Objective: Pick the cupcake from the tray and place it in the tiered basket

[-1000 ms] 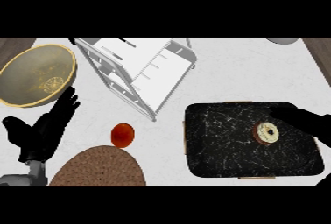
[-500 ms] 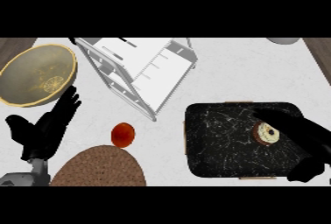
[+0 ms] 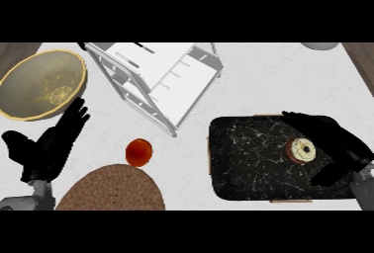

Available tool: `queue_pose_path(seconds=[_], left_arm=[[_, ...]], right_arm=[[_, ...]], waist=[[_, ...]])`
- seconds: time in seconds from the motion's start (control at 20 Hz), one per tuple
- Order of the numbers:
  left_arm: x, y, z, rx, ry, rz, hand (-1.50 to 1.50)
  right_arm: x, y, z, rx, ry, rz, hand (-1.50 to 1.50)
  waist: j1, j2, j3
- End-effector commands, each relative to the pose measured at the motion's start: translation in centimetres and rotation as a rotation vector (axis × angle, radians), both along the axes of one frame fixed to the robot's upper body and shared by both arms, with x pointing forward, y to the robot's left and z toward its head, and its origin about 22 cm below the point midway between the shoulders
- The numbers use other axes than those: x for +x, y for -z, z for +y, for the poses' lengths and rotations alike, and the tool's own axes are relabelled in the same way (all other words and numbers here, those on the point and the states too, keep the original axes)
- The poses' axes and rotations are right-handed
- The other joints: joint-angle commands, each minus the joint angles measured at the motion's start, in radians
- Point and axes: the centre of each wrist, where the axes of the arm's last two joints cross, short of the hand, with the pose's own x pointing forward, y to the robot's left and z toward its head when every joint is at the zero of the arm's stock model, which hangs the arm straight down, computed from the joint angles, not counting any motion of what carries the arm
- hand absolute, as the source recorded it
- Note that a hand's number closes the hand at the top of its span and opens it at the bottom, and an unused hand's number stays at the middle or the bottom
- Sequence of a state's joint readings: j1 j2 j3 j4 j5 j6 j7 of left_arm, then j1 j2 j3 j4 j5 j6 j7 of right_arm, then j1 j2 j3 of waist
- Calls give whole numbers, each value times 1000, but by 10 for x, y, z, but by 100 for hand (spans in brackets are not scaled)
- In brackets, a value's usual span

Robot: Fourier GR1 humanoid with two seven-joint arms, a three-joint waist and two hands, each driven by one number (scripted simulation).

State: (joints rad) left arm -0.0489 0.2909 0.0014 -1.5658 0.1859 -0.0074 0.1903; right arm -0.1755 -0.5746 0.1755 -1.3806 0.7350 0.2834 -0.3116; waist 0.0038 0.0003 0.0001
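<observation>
Black marbled tray [image 3: 248, 163] holds the cupcake [image 3: 302, 149]; my right hand [image 3: 337, 148], fingers apart, has moved beside it.

The cupcake [image 3: 301, 149], round with pale top, lies on the black tray [image 3: 248, 158], at its right side. The white tiered basket [image 3: 162, 79] stands well apart, up left.

Black robot hand [image 3: 47, 148]; grey forearms
</observation>
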Motion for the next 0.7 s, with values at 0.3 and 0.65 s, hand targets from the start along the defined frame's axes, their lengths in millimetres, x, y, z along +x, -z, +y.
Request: queue_pose_path(seconds=[0.3, 0.65], left_arm=[[-1, -3, 0, -5, 2, 3, 0], [10, -13, 4, 14, -1, -7, 0]], right_arm=[[-15, 29, -10, -143, -111, 115, 150], [6, 39, -9, -192, -172, 15, 150]], waist=[[-5, 0, 0], [1, 1, 0]])
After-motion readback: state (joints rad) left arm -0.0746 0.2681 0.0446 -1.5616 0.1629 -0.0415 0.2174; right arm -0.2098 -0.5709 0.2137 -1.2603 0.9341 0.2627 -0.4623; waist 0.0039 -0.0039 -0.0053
